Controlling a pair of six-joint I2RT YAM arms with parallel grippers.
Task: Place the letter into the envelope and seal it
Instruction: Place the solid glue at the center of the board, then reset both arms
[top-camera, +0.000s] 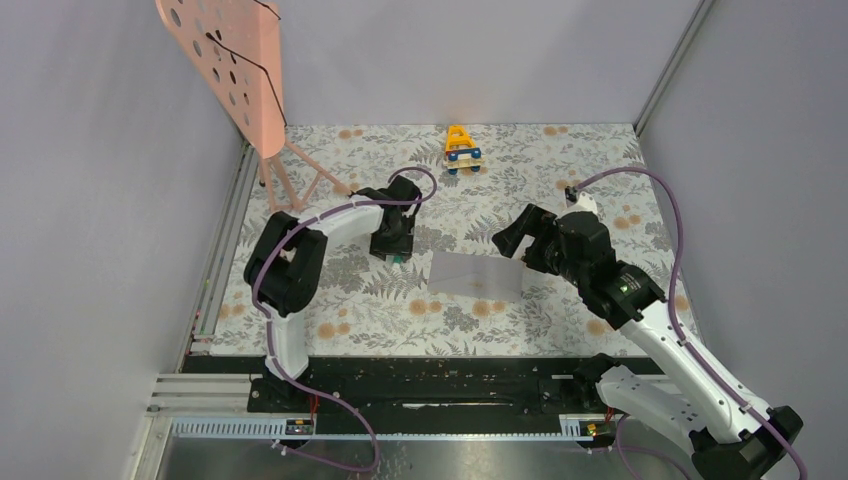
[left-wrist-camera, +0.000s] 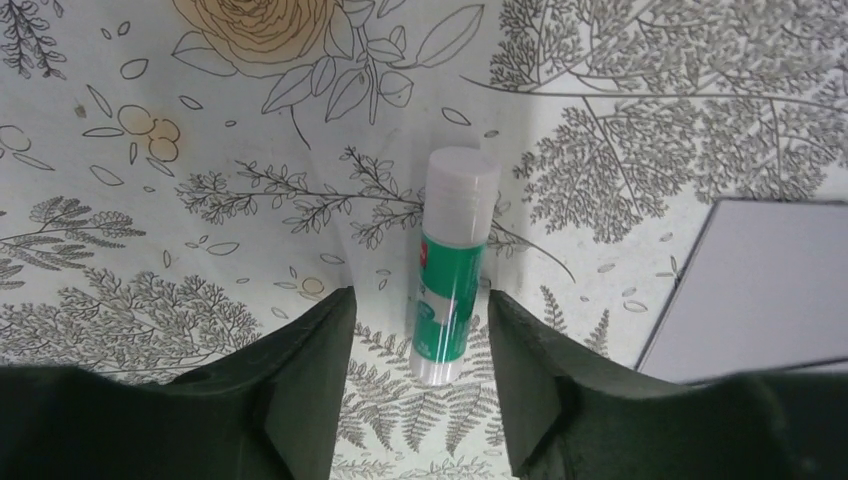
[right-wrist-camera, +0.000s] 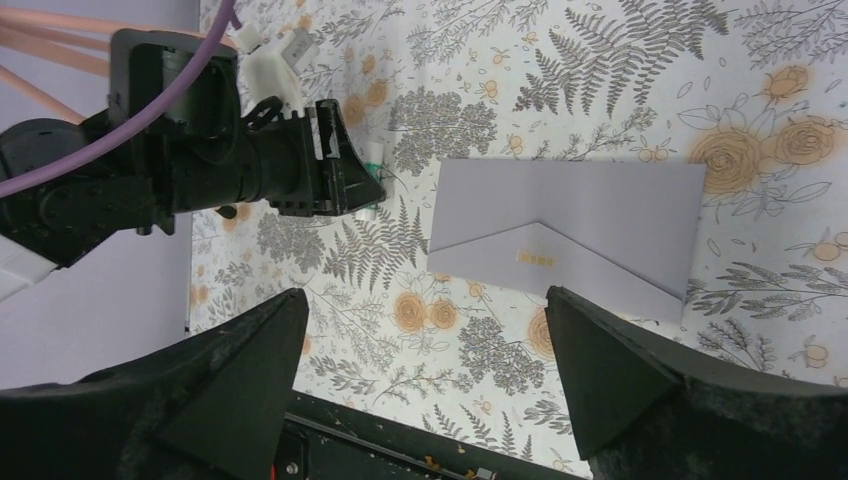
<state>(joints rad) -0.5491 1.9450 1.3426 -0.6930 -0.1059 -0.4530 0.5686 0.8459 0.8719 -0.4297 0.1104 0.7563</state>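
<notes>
Though cut off, envelope (left-wrist-camera: 760, 290) near fingers (left-wrist-camera: 300, 390).

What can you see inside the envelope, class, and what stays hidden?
Nothing inside shows. The envelope lies flat, its pointed flap folded shut, with a small yellowish mark near the tip. Whether a letter is in it cannot be seen.

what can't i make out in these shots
- letter: in no view; the envelope, flap folded over, hides its inside (right wrist).
- glue stick label: blurred, left wrist; in the top view, the left end effector covers most of it.
- envelope, left wrist: cut by the right edge.
- toy car: too small, top view.
</notes>
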